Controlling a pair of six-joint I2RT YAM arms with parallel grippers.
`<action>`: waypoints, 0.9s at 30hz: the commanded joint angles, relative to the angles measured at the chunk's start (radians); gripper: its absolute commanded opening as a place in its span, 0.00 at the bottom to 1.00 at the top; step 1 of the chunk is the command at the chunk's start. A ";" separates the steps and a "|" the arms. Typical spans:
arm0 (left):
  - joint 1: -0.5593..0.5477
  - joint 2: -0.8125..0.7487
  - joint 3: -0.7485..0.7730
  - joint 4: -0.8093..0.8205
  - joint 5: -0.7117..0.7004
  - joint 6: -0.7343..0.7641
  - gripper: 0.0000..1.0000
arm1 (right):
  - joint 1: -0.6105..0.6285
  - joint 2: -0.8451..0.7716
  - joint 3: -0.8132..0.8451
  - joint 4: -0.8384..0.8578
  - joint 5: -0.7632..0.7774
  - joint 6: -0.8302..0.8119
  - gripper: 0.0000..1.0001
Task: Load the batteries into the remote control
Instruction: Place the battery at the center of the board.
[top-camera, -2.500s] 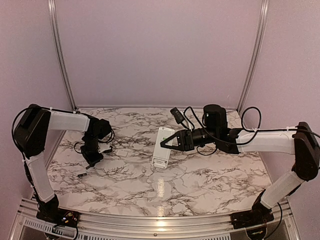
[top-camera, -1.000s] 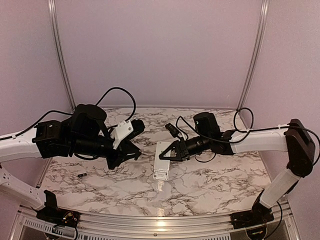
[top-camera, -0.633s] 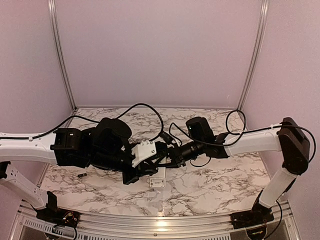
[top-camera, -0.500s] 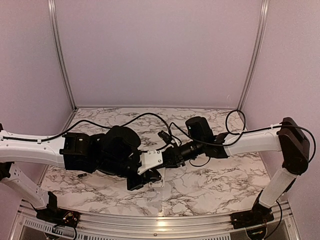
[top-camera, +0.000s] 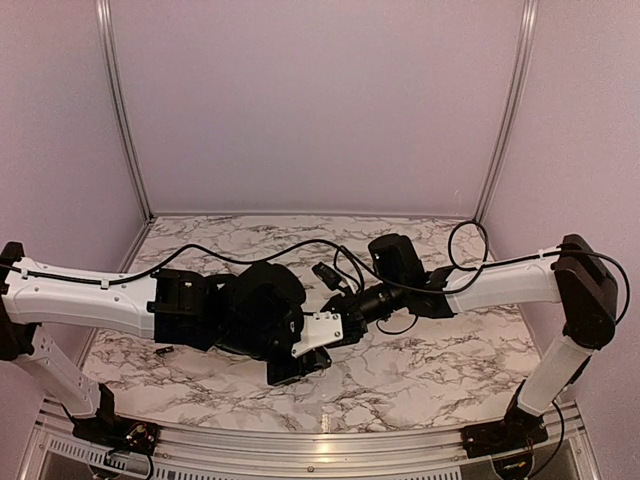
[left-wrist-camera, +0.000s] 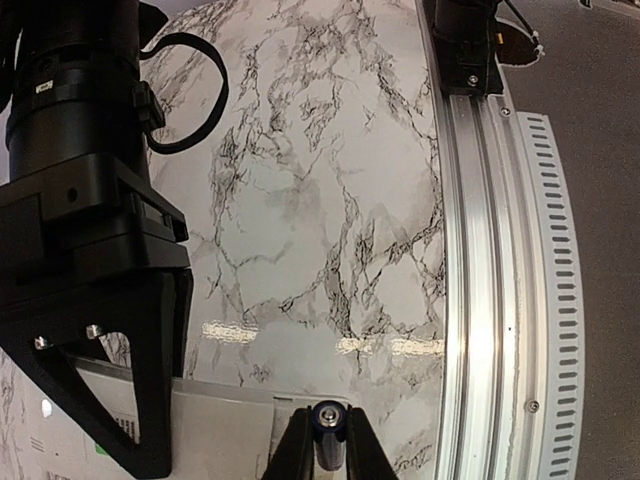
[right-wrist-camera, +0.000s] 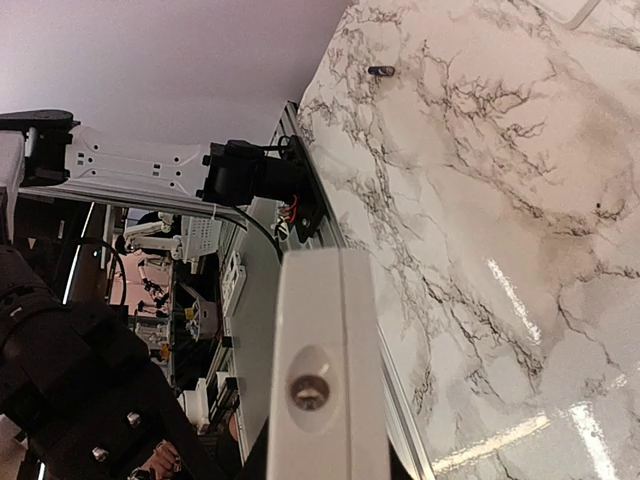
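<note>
The remote control (right-wrist-camera: 325, 370) is off the marble table (top-camera: 430, 365) at its middle, clamped by the right gripper (top-camera: 338, 305), whose jaws stand narrow around the white body. In the right wrist view I look along it from one end. From above I can't see it, because the left arm covers it.

What has changed is the left arm. A couple of seconds ago it was working down at the left side of the table; now it has swung across to the centre. The left gripper (left-wrist-camera: 328, 450) has its jaws pinched close on one battery (left-wrist-camera: 328, 418), held end-on just beside the remote's edge. I read that as pick-up done and the insertion about to begin. I can't tell from here whether the compartment faces the battery.

Count: two batteries, one in the left jaws and the other battery (top-camera: 163, 350) lying loose at the table's left, well apart from the action; one remote; two arms, both engaged.
</note>
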 joint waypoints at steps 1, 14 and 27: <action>-0.004 0.027 0.025 -0.061 -0.009 0.018 0.00 | 0.011 0.002 0.046 0.028 -0.017 0.005 0.00; 0.004 0.032 -0.002 -0.119 -0.067 0.012 0.00 | 0.012 -0.003 0.050 0.029 -0.019 0.005 0.00; 0.016 0.065 -0.057 -0.175 -0.037 0.002 0.00 | 0.012 -0.005 0.060 0.027 -0.023 0.006 0.00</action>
